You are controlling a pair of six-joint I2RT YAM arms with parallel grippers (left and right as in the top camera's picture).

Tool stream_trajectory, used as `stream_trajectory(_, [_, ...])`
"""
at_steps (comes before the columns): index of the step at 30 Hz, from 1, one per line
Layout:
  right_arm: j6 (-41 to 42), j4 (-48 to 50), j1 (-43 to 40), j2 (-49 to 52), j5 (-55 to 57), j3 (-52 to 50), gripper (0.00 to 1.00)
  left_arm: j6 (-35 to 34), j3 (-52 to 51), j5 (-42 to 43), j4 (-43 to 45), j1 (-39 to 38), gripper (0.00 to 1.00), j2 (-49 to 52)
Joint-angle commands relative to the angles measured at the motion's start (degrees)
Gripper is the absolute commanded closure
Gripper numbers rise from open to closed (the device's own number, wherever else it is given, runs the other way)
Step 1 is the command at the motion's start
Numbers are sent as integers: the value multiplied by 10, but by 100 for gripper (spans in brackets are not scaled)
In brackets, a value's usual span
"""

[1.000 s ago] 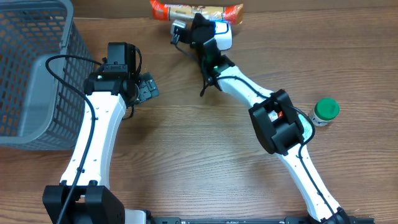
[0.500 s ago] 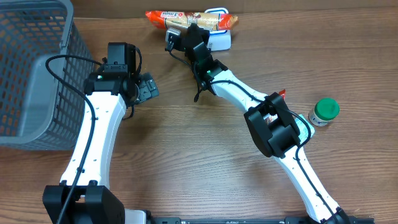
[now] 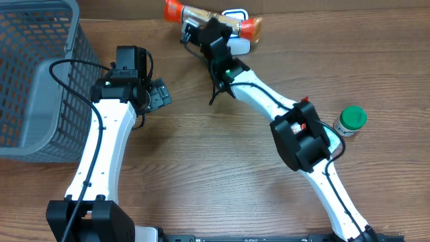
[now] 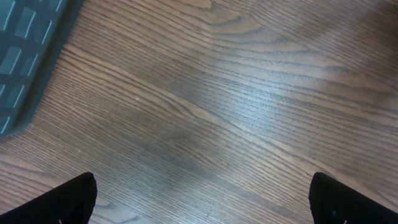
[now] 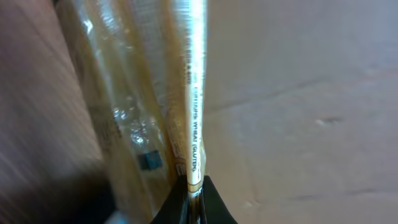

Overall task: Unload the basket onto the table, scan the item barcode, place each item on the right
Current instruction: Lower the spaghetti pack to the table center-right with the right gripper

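Note:
A snack packet [image 3: 176, 10] with orange ends and a clear middle is at the far edge of the table, tilted. My right gripper [image 3: 203, 25] is shut on its thin sealed seam. In the right wrist view the seam [image 5: 194, 112] runs straight up from between the gripper's [image 5: 195, 200] closed fingertips, with printed text along it. A white and blue boxy object [image 3: 237, 44] sits just behind and to the right of the packet, partly hidden. My left gripper [image 3: 160, 94] hovers over bare wood at the left. Its black fingertips [image 4: 76, 199] stand far apart with nothing between them.
A grey mesh basket [image 3: 33, 67] fills the far left, and its corner [image 4: 25, 56] shows in the left wrist view. A small green-capped bottle [image 3: 351, 120] stands at the right, beside the right arm's elbow.
The right gripper swung the packet slightly left and toward the front, then back to the far edge, where it is now more tilted. The left arm has not moved.

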Motion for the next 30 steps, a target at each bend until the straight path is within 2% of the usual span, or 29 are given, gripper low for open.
stream_trajectory(1, [61,0,-5,-127,52,24,96,6,1,-5,0,0,0,3])
stream_trajectory(4, [68,-43,-5,-157,102,24,97,6,1,-5,0,0,0,3])
stream_trajectory(7, [103,-147,-5,-193,145,24,96,6,1,-5,0,0,0,3])
stream_trajectory(11, [273,-336,-5,-232,132,24,97,6,1,-5,0,0,0,3])
stream_trajectory(15, [478,-551,-5,-257,13,24,97,6,1,-5,0,0,0,3])
stream_trajectory(20, [584,-744,-7,-254,-240,22,96,6,1,-5,0,0,0,3])
stream_trajectory(23, [612,-806,-9,-253,-310,3,96,6,1,-5,0,0,0,3])
stream_trajectory(30, [650,-825,-12,-253,-309,-82,96,6,1,-5,0,0,0,3])
